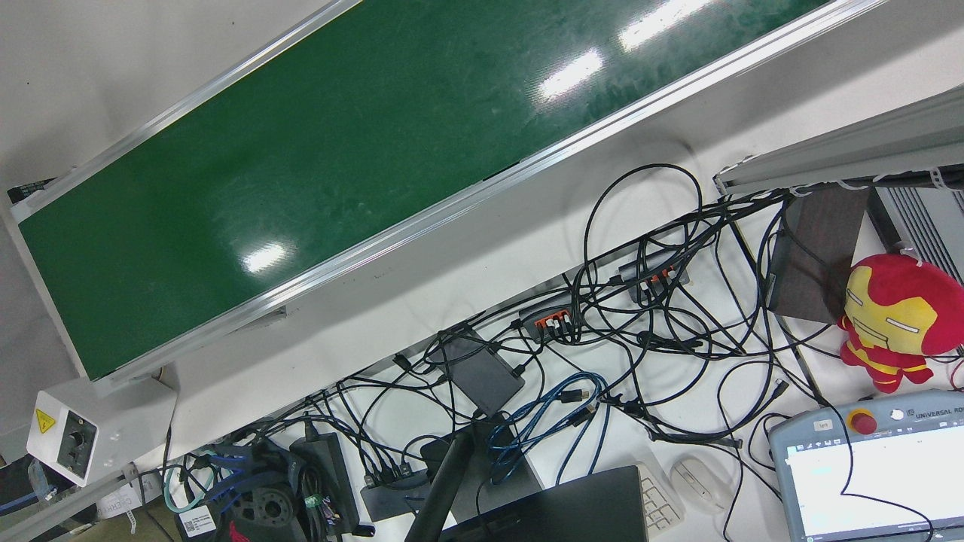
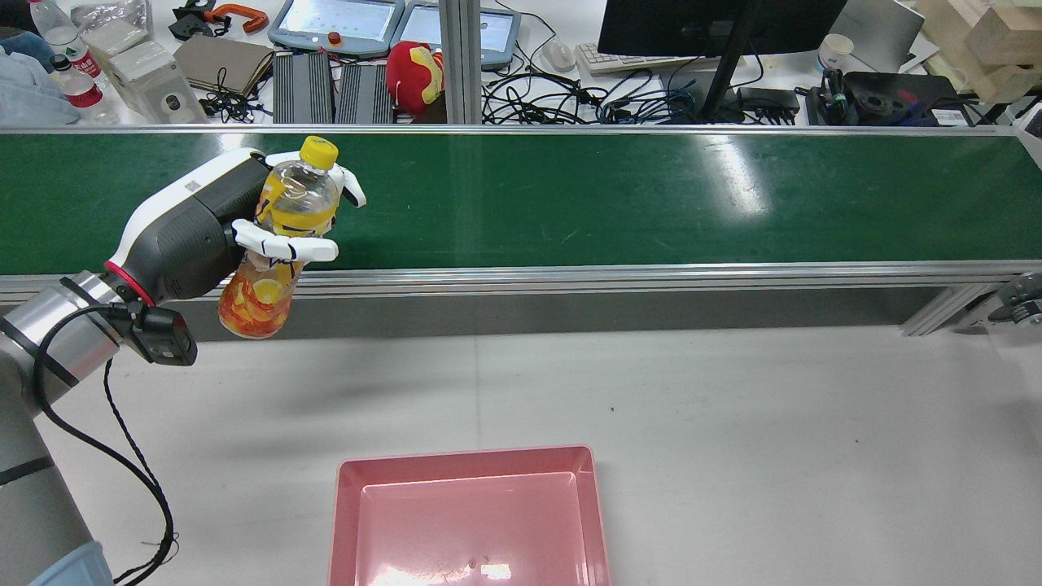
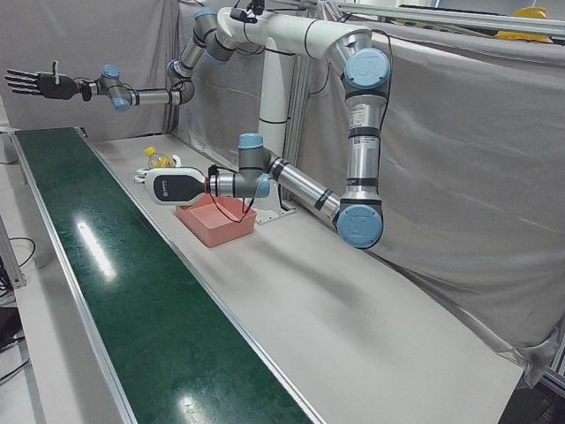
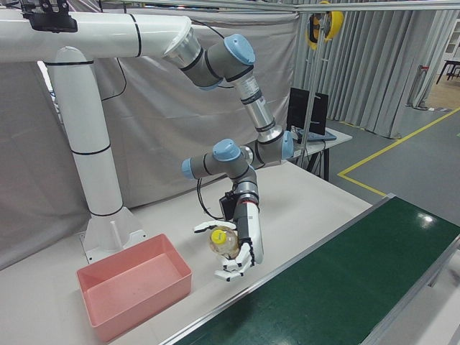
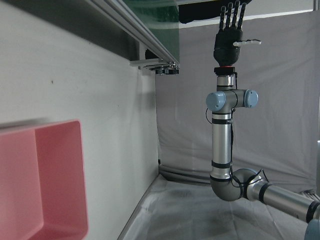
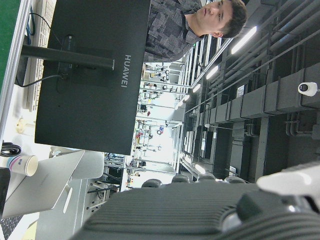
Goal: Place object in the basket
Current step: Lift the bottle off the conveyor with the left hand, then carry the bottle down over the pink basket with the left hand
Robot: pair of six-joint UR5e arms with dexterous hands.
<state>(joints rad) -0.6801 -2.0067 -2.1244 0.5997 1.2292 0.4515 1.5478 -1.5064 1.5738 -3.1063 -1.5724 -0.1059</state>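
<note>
In the front view, only the empty green conveyor belt and a cable-strewn desk with a red-and-yellow plush toy; no arm, no bottle. In the rear view, left hand lifted at the near edge of the belt, fingers wrapped around a yellow-capped juice bottle, which hangs tilted and clear of any surface, base toward the white table; pink basket well apart, nearer the camera and toward the middle, nothing sizeable inside. In the left-front view, same hand beside the belt with the bottle's yellow cap just showing, basket just behind it; right hand held high at the far end of the belt, fingers spread, holding nothing. In the right-front view, bottle clasped between curled white fingers above the table edge, basket near on the left, lower down. In the left hand view, a corner of the basket's pink wall and the raised, splayed right hand; bottle itself out of frame. In the right hand view, a black monitor and a person behind it, nothing of the task. Judged step: carrying, with grasp and lift done and release not yet made. Next move likely calls for swinging the bottle over the basket, lowering it, then loosening the fingers.
</note>
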